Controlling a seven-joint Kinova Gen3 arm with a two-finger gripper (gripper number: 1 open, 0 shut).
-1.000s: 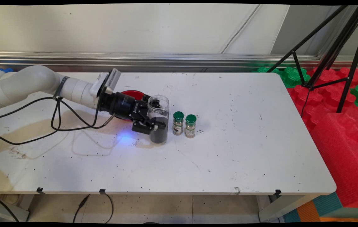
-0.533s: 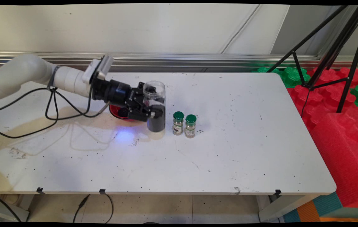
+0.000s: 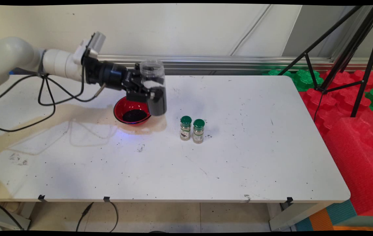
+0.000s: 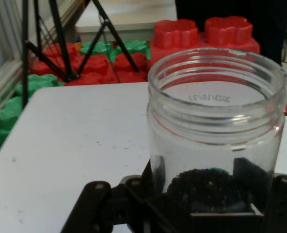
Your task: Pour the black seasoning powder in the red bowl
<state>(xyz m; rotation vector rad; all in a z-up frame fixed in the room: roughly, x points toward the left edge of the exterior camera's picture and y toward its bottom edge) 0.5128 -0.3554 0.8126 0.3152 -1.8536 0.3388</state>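
One clear jar [image 3: 154, 88] clenched in the tool [image 3: 147, 90], one red bowl [image 3: 131, 111], two green-capped spice bottles [image 3: 192, 129]

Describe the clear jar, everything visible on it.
The clear jar looks like transparent plastic, cylindrical, with a threaded open mouth and no lid. Dark granular contents fill roughly its lower half. It is upright, leaning slightly, clear of the table, clamped at mid-height by the tool. It hangs beside and above the red bowl, which holds similar dark material.

The jar [image 3: 154, 87] looks of clear glossy plastic, the red bowl [image 3: 132, 111] glossy, the white table [image 3: 238, 157] matt and stained.
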